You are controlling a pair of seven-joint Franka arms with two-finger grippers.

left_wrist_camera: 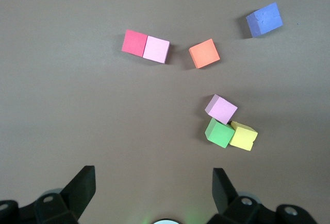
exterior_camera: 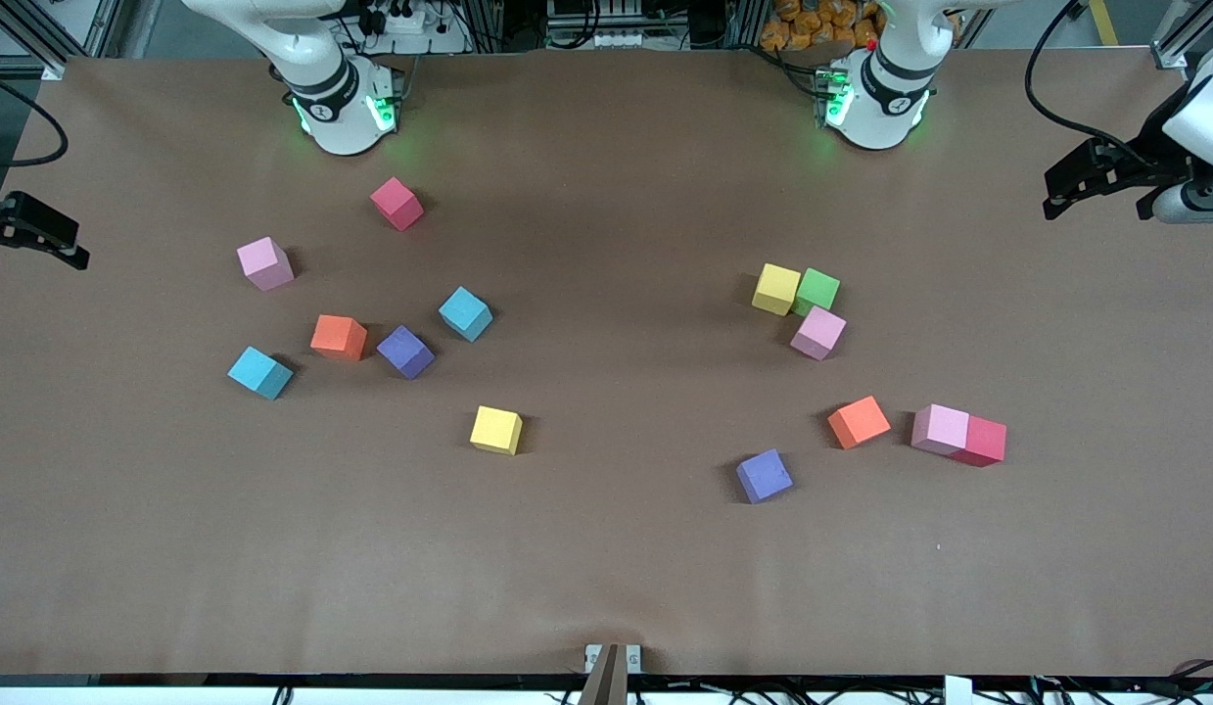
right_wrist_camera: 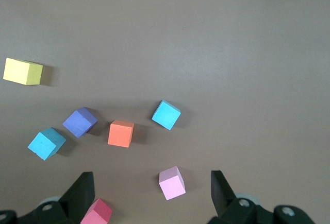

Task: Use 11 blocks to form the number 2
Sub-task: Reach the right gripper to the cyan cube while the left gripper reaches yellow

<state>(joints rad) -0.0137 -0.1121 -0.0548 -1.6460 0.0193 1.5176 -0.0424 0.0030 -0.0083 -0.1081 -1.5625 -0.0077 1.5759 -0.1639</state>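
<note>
Biggest risk imo: the blocks sit in two scattered bunches, one toward each arm's end of the table (exterior_camera: pixel 606 587), and some touch. Yellow block (exterior_camera: pixel 775 289), green block (exterior_camera: pixel 817 291) and pink block (exterior_camera: pixel 817 333) are crammed together, and another pink one (exterior_camera: pixel 940 429) sits flush against a red cube (exterior_camera: pixel 980 441), so a grab there prob drags the neighbor. Left gripper (left_wrist_camera: pixel 154 185) and right gripper (right_wrist_camera: pixel 152 185) both hang wide apart, holding nothing, touching nothing, each over its own table end
</note>
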